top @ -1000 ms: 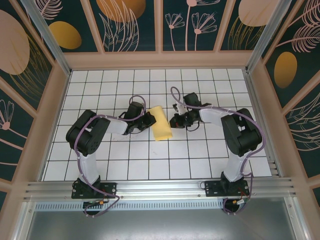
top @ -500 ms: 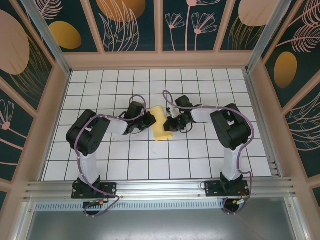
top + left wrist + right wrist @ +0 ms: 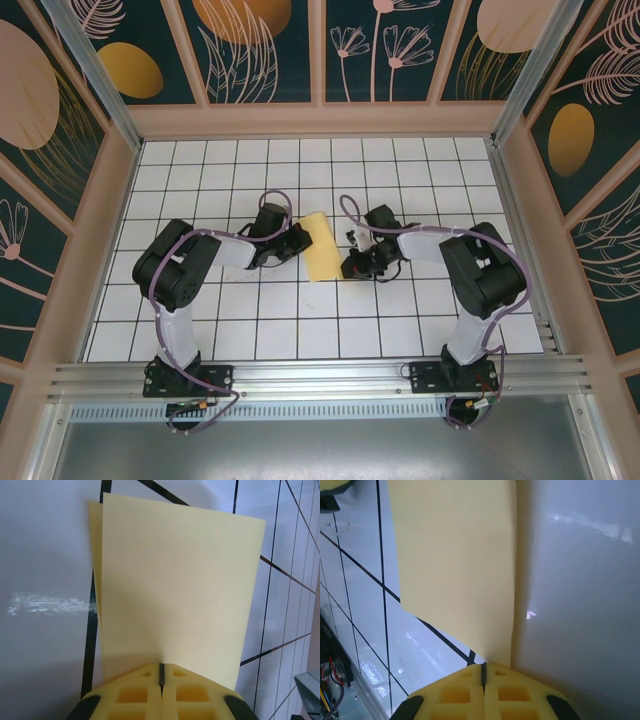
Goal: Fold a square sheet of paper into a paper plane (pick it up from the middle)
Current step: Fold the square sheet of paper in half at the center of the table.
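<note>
The square sheet of paper [image 3: 321,248] lies folded into a pale-yellow strip on the gridded table between the two arms. In the left wrist view the sheet [image 3: 175,580] shows two layers along its left edge. My left gripper [image 3: 299,243] is shut, and its tips [image 3: 161,666] rest on the strip's left edge, not clamped round it. My right gripper [image 3: 349,268] is shut too. Its tips [image 3: 483,666] sit at the near corner of the sheet [image 3: 455,555], beside its straight right edge. No paper plane shape shows.
The white gridded table [image 3: 250,320] is ringed by a wooden frame [image 3: 320,120] and patterned walls. An aluminium rail [image 3: 320,378] carries both arm bases at the near edge. Purple cables loop off each arm above the paper.
My right gripper slid onto the paper's right side, then drew back toward the near right corner. The left gripper and the paper stayed put.
</note>
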Robot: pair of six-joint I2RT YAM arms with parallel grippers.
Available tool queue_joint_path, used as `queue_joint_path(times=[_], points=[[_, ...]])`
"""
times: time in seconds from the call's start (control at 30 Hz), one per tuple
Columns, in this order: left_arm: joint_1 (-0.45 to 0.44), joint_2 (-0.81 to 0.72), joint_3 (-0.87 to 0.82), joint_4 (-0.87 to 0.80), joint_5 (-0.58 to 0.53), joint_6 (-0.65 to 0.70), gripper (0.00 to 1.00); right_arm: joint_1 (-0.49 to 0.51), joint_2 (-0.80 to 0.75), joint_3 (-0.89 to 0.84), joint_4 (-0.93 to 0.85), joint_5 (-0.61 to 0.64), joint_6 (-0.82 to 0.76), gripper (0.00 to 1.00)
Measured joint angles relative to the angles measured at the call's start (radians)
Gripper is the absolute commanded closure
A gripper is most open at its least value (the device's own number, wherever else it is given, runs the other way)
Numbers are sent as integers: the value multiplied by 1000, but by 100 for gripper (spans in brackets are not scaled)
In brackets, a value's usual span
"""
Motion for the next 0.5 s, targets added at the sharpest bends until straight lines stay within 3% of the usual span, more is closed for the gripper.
queue_joint_path(times=[0.2, 0.5], points=[[0, 0, 0, 0, 1, 0, 92, -4, 14, 157, 36, 12, 49, 100], [0, 2, 1, 0, 2, 0, 93, -4, 233, 335, 132, 23, 128, 100]])
